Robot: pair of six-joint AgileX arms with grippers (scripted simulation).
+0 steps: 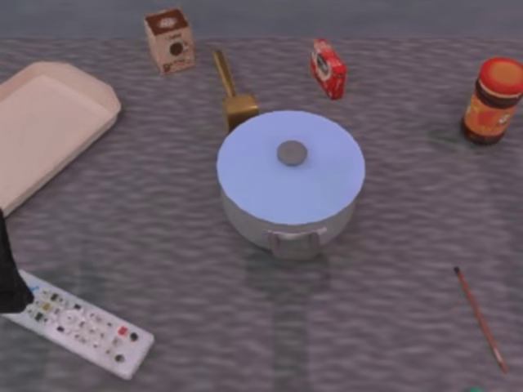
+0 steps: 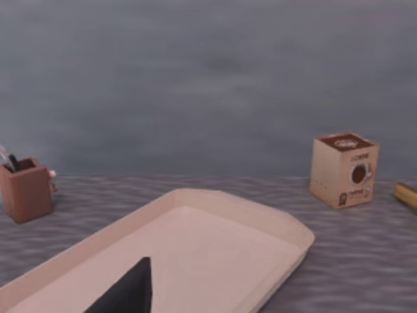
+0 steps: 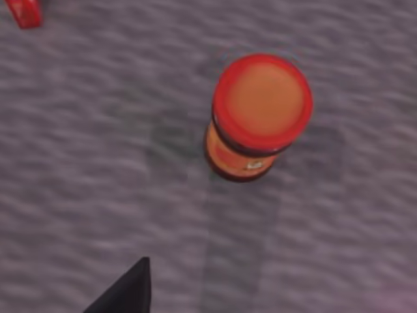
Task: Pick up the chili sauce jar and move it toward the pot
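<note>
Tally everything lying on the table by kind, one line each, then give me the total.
Jars: 1, the chili sauce jar
Pots: 1, the pot
Boxes and cartons: 2, the brown-and-cream carton and the red-and-white box
Trays: 1, the beige tray
Remote controls: 1
Pencils: 1
Brass-coloured tools: 1
Pen holders: 1
Total: 9

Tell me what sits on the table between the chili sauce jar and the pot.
Nothing: in the top view only bare table separates the chili sauce jar from the pot. The red-and-white box lies farther back, off that line.
</note>
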